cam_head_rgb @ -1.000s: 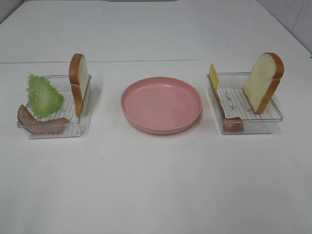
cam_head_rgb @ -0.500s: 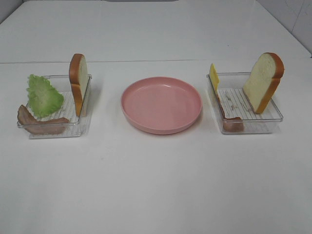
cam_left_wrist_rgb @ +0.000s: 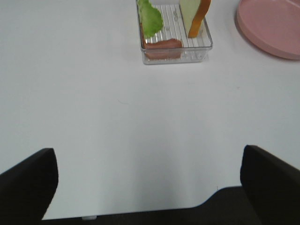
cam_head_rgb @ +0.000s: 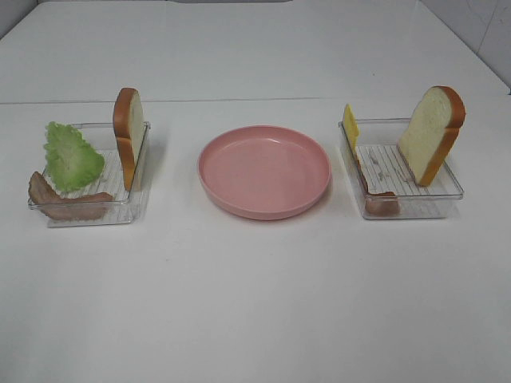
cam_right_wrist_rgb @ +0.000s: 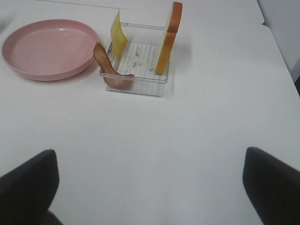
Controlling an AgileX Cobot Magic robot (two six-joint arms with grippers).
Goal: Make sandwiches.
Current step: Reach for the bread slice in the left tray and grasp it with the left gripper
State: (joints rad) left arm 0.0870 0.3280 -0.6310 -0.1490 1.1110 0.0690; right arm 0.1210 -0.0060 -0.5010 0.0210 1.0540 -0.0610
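Note:
The parts for the sandwiches stand in two clear trays. In the left tray are a green lettuce leaf, a bacon strip and an upright bread slice. The right tray holds a yellow cheese slice, bacon and a leaning bread slice. Neither arm shows in the high view. My left gripper is open over bare table, well back from the lettuce. The right gripper is open too, back from the bread and cheese.
A round pink plate sits between the trays with nothing on it. White table stretches from the trays toward the near edge. The table's far edge and a wall corner lie behind.

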